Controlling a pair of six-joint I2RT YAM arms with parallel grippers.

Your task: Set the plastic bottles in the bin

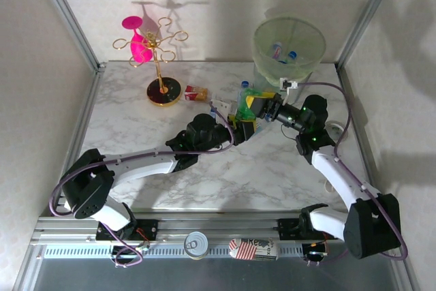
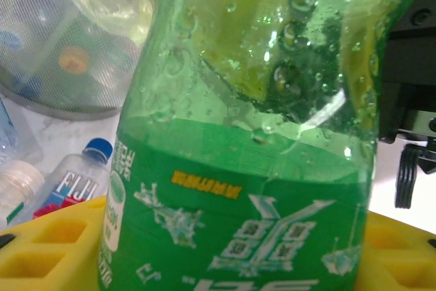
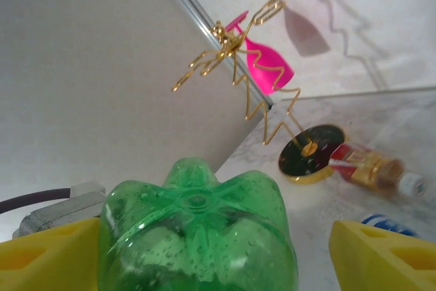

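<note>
Where left gripper (image 1: 240, 125) clamps, droplet-beaded green bottle (image 2: 259, 100), petaled base.

**A:** What's front and centre?

**B:** A green bottle (image 2: 252, 134). There are droplets on its inside and the label print is upside down.

**A:** Is it held?

**B:** Yes. The left gripper (image 2: 231, 264) clamps it, with yellow fingers (image 2: 48, 250) against each side low in the frame.

**A:** And behind it?

**B:** The bin (image 2: 41, 80) with its bag liner is at upper left. Below that, on the table (image 2: 61, 127), a clear Fiji bottle (image 2: 68, 192) with a blue cap lies beside a white-capped bottle (image 2: 17, 185). Black hardware (image 2: 409, 66) sits at the right.
</note>
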